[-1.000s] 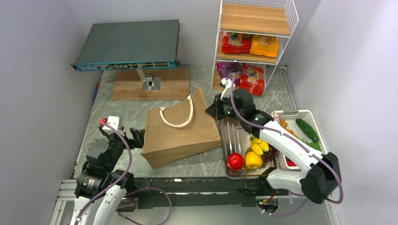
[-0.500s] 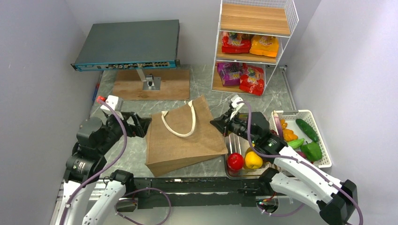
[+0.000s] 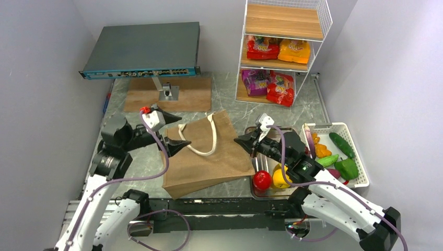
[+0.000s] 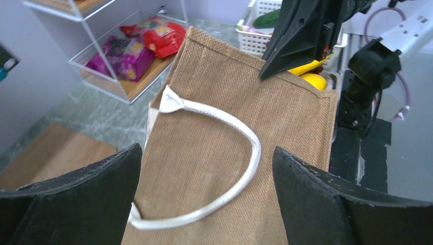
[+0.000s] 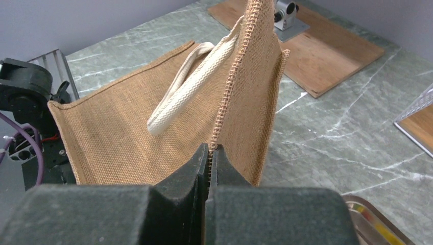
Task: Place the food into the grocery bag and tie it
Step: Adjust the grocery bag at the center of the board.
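Observation:
The brown grocery bag point(image 3: 209, 157) is held up by its right edge with its cream handle point(image 3: 201, 141) on top. My left gripper point(image 3: 175, 133) is open and hovers over the bag's left part; in the left wrist view it point(image 4: 207, 150) straddles the handle point(image 4: 245, 153) without touching it. My right gripper point(image 3: 243, 141) is shut on the bag's right edge; in the right wrist view it point(image 5: 210, 150) pinches the stitched rim of the bag point(image 5: 127, 127) and lifts it. A red apple point(image 3: 262, 179) and a yellow fruit point(image 3: 282, 179) lie in a metal tray point(image 3: 259, 154). A cucumber point(image 3: 340, 144) lies in the white basket point(image 3: 360, 182).
A wire shelf point(image 3: 323, 21) at the back right holds snack packets point(image 3: 263, 48). A grey box point(image 3: 141, 49) on a stand sits over a wooden board point(image 3: 141, 97) at the back left. A green pepper point(image 3: 346, 168) lies in the basket.
My left gripper has swung right and up from the bag's left edge to over its handle. My right arm has drawn back with the bag's edge, and the bag has turned and shifted.

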You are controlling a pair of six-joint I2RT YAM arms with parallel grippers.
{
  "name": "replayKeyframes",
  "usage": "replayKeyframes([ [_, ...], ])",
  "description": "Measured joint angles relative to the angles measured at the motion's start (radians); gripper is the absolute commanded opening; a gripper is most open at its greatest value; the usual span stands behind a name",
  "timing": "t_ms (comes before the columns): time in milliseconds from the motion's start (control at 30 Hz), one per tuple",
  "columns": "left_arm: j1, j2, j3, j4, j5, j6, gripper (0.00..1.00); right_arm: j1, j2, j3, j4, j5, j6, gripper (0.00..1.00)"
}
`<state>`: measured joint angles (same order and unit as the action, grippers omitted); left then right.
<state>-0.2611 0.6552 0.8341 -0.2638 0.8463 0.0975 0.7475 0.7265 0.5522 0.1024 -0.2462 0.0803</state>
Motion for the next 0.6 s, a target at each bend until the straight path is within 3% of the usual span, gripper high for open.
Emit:
replayKeyframes([
  [200, 0.0, 0.156, 0.034, 0.118, 0.191, 0.117, 0.94, 0.013, -0.037, 0.0, 0.0, -0.018, -0.029, 0.0],
  [367, 0.0, 0.282, 0.052, 0.261, 0.317, 0.129, 0.68, 0.021, -0.049, 0.0, -0.001, -0.027, -0.039, 0.0],
  [533, -0.003, 0.449, 0.161, 0.291, 0.401, 0.148, 0.56, 0.028, -0.058, 0.0, -0.011, -0.029, -0.045, 0.0],
  [600, -0.01, 0.494, 0.193, 0.279, 0.411, 0.174, 0.57, 0.032, -0.069, 0.0, -0.019, -0.03, -0.047, 0.0],
])
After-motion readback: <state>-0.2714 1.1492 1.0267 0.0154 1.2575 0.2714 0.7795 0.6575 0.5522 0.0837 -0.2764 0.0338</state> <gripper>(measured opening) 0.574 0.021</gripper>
